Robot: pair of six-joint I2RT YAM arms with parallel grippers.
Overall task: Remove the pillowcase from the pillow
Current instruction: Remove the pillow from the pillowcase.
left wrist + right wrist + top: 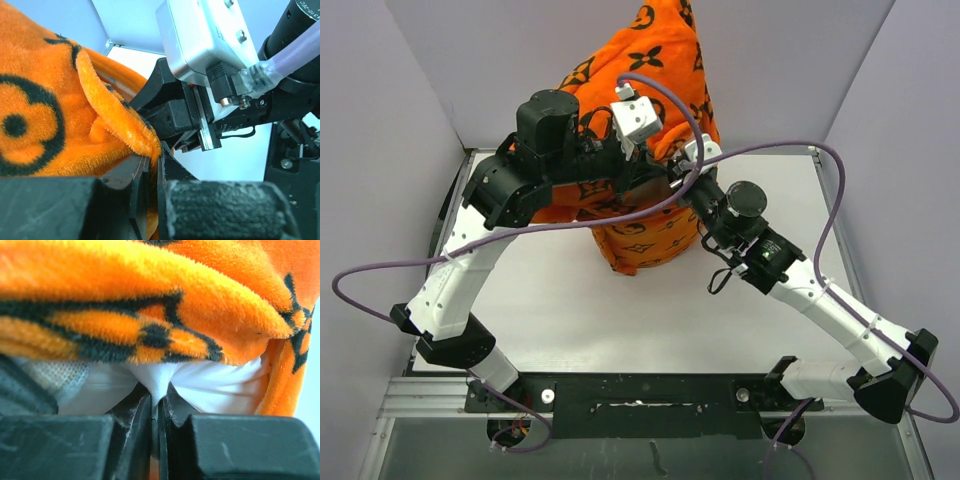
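The orange pillowcase (650, 110) with black motifs hangs lifted above the middle back of the table, its lower end (645, 245) drooping toward the tabletop. My left gripper (152, 162) is shut on a plush fold of the pillowcase (125, 130). Right beside it, my right gripper (161, 402) is shut on a pinched tuck of the white pillow (200, 385), which shows under the pillowcase's edge (150, 335). In the top view both grippers meet at the pillowcase's near side, around (650, 160). The pillow itself is hidden there by the cover.
A white tabletop (570, 310) lies below, bounded by grey walls at left, right and back. Purple cables (790, 150) loop over both arms. The right arm's wrist camera housing (205, 40) sits close in front of the left gripper.
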